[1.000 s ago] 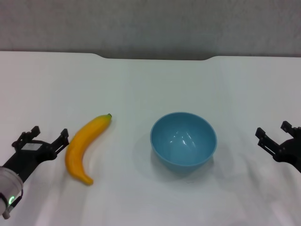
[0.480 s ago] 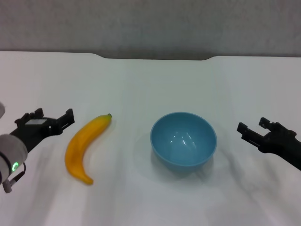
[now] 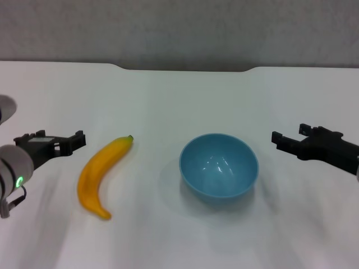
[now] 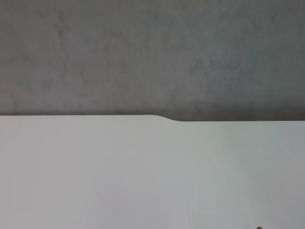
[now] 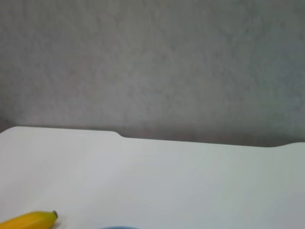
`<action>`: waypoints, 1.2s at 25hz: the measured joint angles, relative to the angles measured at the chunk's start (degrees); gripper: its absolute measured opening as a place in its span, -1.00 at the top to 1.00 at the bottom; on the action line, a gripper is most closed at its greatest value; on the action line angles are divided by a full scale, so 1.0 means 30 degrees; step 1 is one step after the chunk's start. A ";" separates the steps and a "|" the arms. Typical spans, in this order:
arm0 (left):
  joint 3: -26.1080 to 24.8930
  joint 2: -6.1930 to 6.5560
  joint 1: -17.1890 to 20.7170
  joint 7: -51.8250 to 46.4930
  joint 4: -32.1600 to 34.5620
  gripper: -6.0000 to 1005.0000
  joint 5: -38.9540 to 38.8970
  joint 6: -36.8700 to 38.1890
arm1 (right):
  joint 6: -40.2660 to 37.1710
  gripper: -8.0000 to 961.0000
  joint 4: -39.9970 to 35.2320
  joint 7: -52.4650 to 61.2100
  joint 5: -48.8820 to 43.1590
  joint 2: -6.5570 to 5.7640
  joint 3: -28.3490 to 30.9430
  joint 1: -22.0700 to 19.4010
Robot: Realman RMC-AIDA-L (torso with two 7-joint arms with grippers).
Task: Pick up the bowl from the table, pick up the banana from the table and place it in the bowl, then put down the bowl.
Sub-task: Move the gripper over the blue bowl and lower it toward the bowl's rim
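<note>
The light-blue bowl (image 3: pixel 219 166) stands upright and empty at the middle of the white table (image 3: pixel 179 101). The yellow-orange banana (image 3: pixel 101 175) lies to its left, dark stem tip pointing to the far side. My left gripper (image 3: pixel 59 138) is open and empty, just left of the banana's far end and apart from it. My right gripper (image 3: pixel 289 134) is open and empty, a short way right of the bowl's rim and not touching it. The right wrist view shows the banana's stem end (image 5: pixel 33 220) and a sliver of the bowl's rim (image 5: pixel 116 227).
The table's far edge has a shallow notch (image 3: pixel 185 68) with a grey wall (image 3: pixel 179 28) behind it. The left wrist view shows only bare tabletop (image 4: pixel 143 176) and the wall (image 4: pixel 152 52).
Both grippers have moved away from the near edge. The left one now sits beside the banana's far end, and the right one has come in toward the bowl. Banana and bowl have not moved.
</note>
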 joint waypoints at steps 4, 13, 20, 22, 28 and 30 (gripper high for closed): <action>-0.0790 -0.0712 -0.0493 0.1762 -0.1418 -0.76 0.0059 0.3025 | 0.1545 -0.77 0.1144 0.6710 -0.7542 0.0237 0.1634 0.0871; -0.1063 -0.0947 -0.2592 0.2190 -0.1695 -0.76 0.1204 0.7643 | 0.4476 -0.77 0.1369 1.4810 -1.8865 0.1968 0.3654 0.3994; -0.1118 -0.0962 -0.3606 0.2200 -0.0786 -0.76 0.1252 0.8408 | 0.3721 -0.77 0.1208 1.7636 -2.0682 0.1981 0.3367 0.4831; -0.1060 -0.0962 -0.3846 0.2202 -0.0404 -0.76 0.1257 0.8450 | 0.3566 -0.77 0.1155 1.8500 -2.1395 0.1979 0.3338 0.5074; -0.0938 -0.0960 -0.3995 0.2212 0.0009 -0.76 0.1260 0.8348 | 0.2207 -0.77 -0.0367 2.1151 -2.3123 0.1995 0.2254 0.6227; -0.0935 -0.0960 -0.3998 0.2215 0.0018 -0.76 0.1261 0.8303 | 0.2059 -0.77 -0.0947 2.1532 -2.3093 0.2008 0.1910 0.6652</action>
